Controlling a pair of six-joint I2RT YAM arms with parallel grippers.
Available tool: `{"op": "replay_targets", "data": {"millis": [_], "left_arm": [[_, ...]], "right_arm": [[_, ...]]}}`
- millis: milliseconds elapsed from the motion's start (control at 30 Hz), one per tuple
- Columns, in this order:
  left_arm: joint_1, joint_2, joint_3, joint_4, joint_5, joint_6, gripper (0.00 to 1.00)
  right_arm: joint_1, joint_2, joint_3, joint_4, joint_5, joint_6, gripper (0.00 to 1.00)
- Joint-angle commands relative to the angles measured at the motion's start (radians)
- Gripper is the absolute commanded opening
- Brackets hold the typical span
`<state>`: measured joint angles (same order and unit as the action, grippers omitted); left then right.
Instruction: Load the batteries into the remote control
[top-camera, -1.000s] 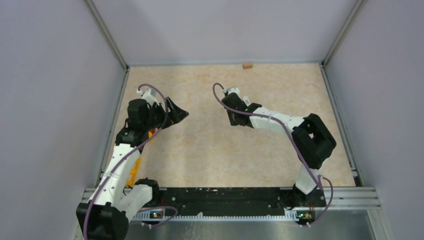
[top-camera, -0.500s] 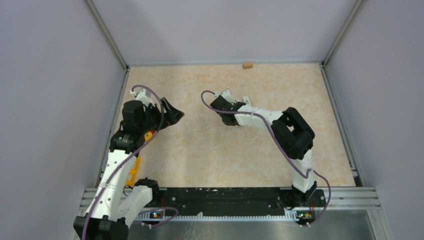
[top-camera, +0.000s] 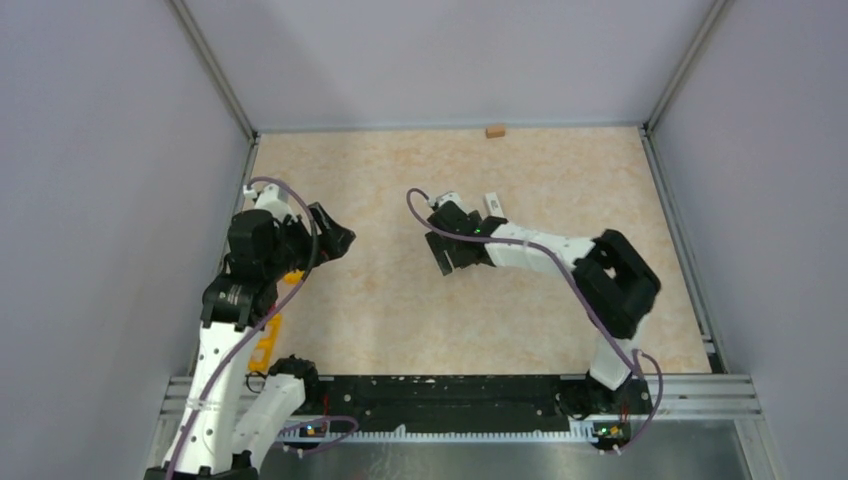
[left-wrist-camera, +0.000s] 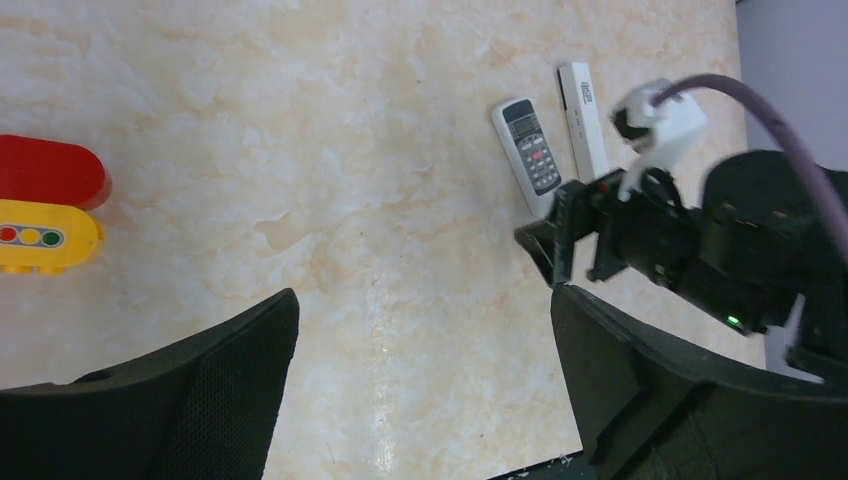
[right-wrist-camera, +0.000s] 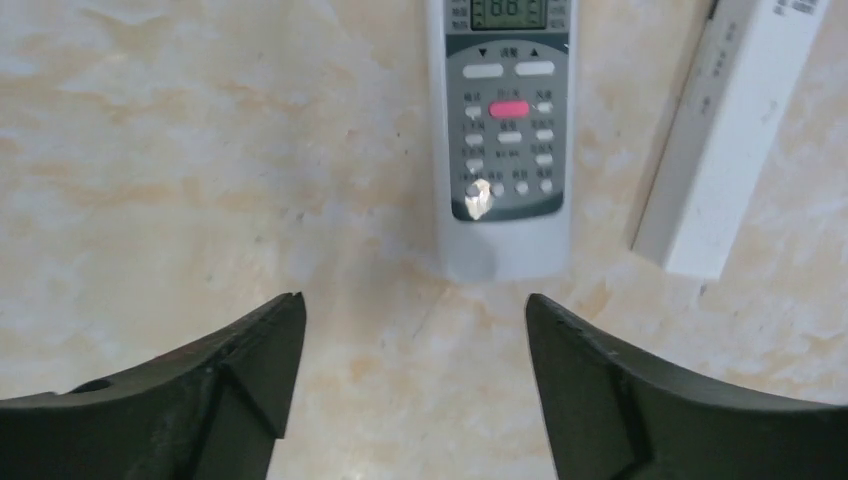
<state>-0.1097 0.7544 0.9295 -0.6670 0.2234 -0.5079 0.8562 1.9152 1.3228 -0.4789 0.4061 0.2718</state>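
Note:
A grey-white remote control (right-wrist-camera: 505, 130) with a display and buttons lies flat on the table, also seen in the left wrist view (left-wrist-camera: 530, 155). A slim white box (right-wrist-camera: 730, 140) (left-wrist-camera: 583, 100) (top-camera: 492, 205) lies beside it. My right gripper (right-wrist-camera: 415, 310) (top-camera: 447, 260) stands open just short of the buttoned remote's near end, with nothing between its fingers. My left gripper (left-wrist-camera: 425, 310) (top-camera: 335, 238) is open over bare table at the left, well apart from the remote and the box. The batteries are out of view.
A red and yellow toy (left-wrist-camera: 40, 205) lies at the left near the left arm; its yellow part (top-camera: 268, 340) shows by the left rail. A small tan block (top-camera: 494, 130) sits at the far edge. Walls enclose the table on three sides.
My right gripper has opened wide and drawn back toward the near side, away from the remote and the box. The left arm has shifted a little to the left.

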Motion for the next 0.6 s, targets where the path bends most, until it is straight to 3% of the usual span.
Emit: {"op": "replay_targets", "data": {"millis": [0, 67, 333, 567], "left_arm": [[0.004, -0.039, 0.081, -0.045, -0.035, 0.052, 0.99], [0.004, -0.077, 0.088, -0.040, -0.044, 0.059, 0.99], [0.004, -0.262, 0.092, -0.014, -0.119, 0.078, 0.99], [0.004, -0.341, 0.135, -0.044, -0.210, 0.086, 0.99]], "right_arm": [[0.009, -0.342, -0.151, 0.114, -0.118, 0.077, 0.87], [0.007, -0.483, -0.211, 0.090, -0.036, 0.109, 0.94], [-0.004, -1.091, -0.321, -0.081, 0.417, 0.139, 0.95], [-0.007, -1.395, -0.311, -0.121, 0.633, 0.062, 0.96]]}}
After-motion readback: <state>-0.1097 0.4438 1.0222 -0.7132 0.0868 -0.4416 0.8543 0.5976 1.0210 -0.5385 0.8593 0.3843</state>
